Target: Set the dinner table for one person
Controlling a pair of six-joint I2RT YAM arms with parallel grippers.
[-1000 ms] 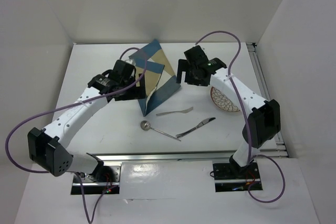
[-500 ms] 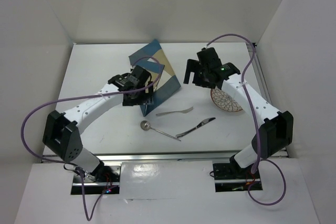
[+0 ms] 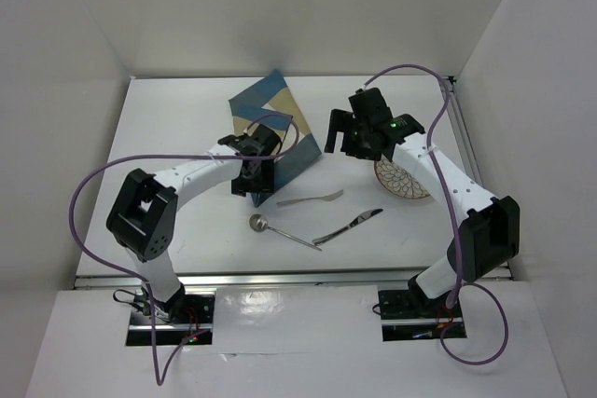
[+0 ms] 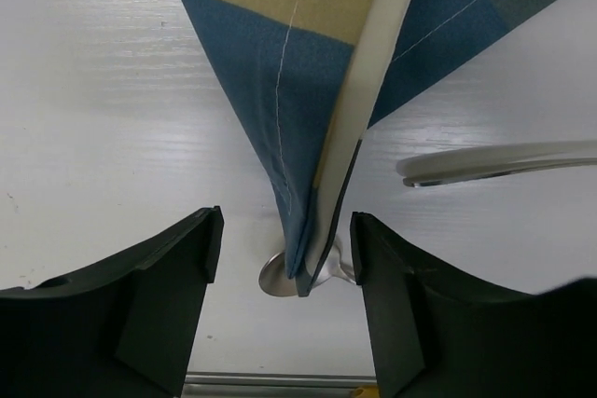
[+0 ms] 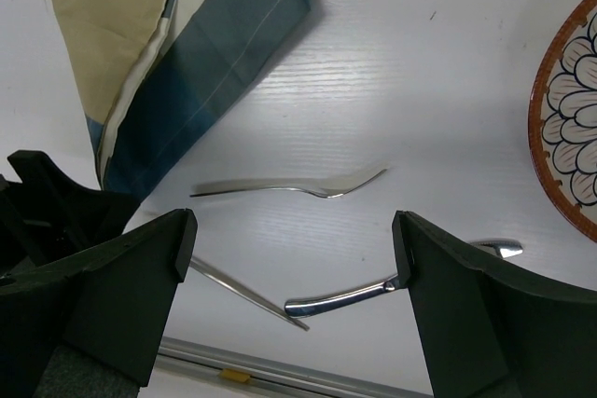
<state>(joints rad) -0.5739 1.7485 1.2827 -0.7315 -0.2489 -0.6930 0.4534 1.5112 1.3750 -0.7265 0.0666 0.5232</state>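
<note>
The blue-and-tan placemat [image 3: 270,123] lies folded and partly raised on the white dinner table [image 3: 177,128]. Its near corner [image 4: 303,258] hangs between the jaws of my left gripper [image 4: 284,267], which stand open with a gap on each side of the cloth. The left gripper [image 3: 254,184] is at that corner in the top view. My right gripper [image 3: 343,132] hovers open and empty, right of the mat and beside the patterned plate [image 3: 403,182]. The fork [image 3: 312,199], spoon [image 3: 280,230] and knife [image 3: 350,226] lie loose in front of the mat.
The spoon's bowl [image 4: 273,275] sits right under the mat corner, and the fork handle [image 4: 504,160] is to its right. The right wrist view shows the fork [image 5: 289,188], knife [image 5: 354,295] and plate rim [image 5: 569,137]. A metal rail [image 3: 298,277] runs along the near edge.
My left gripper has swung right and down to the mat's near corner, and its jaws have narrowed. The right gripper moved slightly right, away from the mat, then held still.
</note>
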